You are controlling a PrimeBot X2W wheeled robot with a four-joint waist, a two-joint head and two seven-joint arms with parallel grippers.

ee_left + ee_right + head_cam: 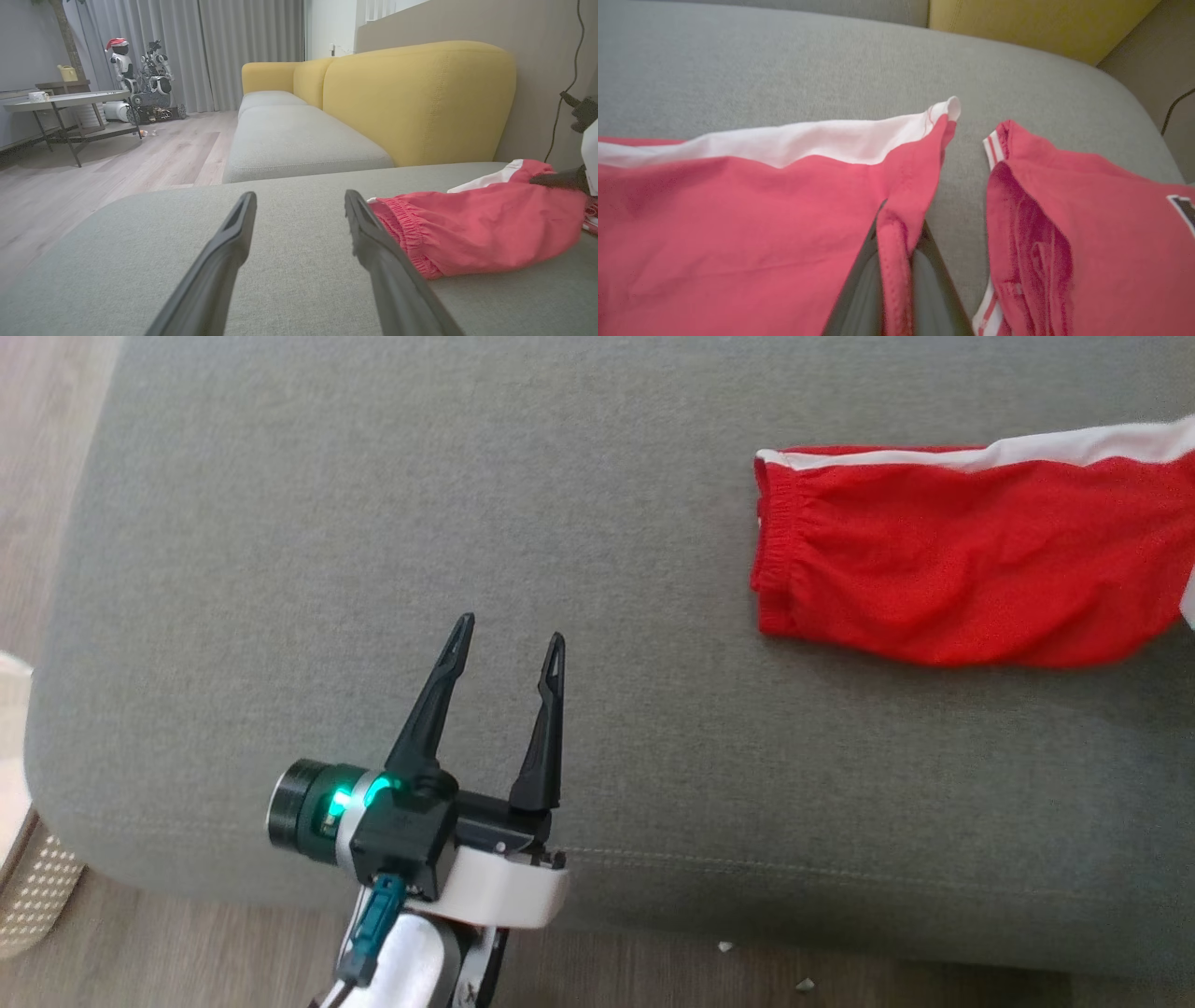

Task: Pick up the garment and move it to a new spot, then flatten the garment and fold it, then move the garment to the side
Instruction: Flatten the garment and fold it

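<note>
The garment (738, 210) is pinched by the right gripper (900, 221).
A red fold is clamped between its fingers; the left gripper (510, 637) is spread over the cushion (327, 523), the garment ahead to its right.

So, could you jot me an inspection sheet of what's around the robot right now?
Surface: grey cushion, mostly bare.
Job's things: red garment with a white stripe, lying on the cushion.
Clutter: pale bits on the floor.
Grippers: left gripper open, empty, over the cushion; right gripper shut on a garment fold.
Cables: dark cable along the wall.
Surroundings: yellow backrest, table, another robot, curtains.
</note>
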